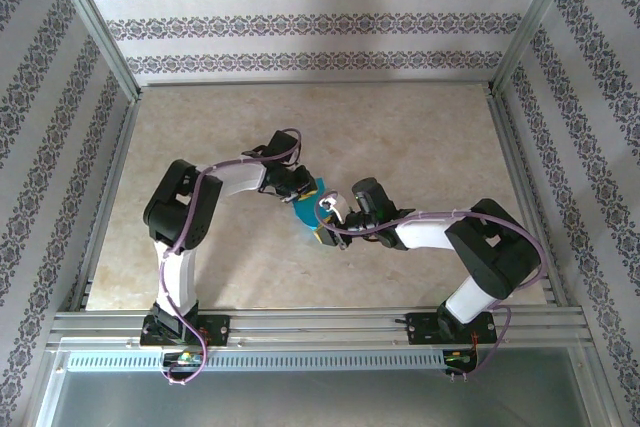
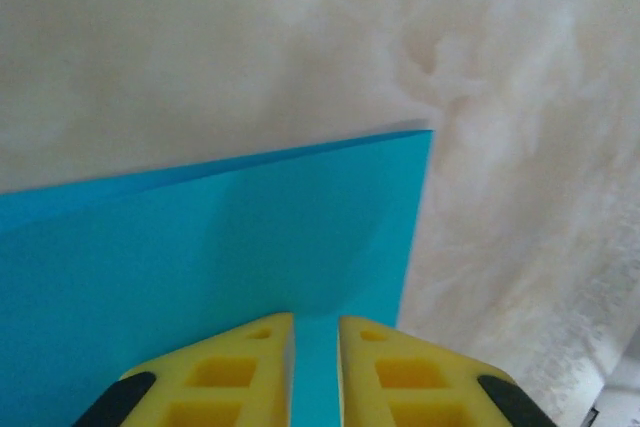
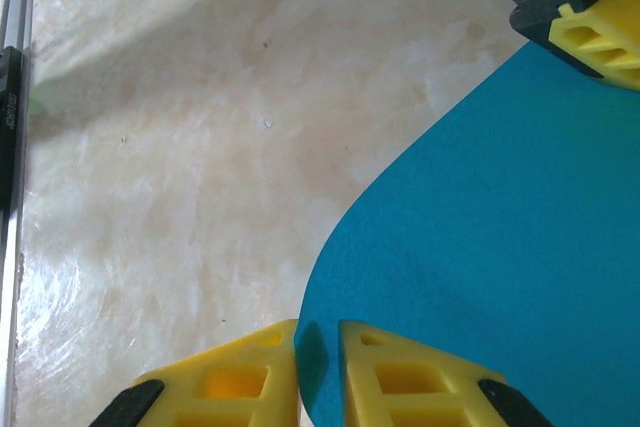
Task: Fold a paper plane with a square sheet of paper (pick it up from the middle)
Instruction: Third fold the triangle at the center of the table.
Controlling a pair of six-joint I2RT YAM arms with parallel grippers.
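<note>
Left and right jaws are each slightly open at the square sheet of paper (image 2: 200, 267).

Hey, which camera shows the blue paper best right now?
Left wrist: the paper is close up, with a sharp corner and two straight edges clear. The right wrist shows a broad part with a curved edge; the top view shows small bits between the arms.
</note>
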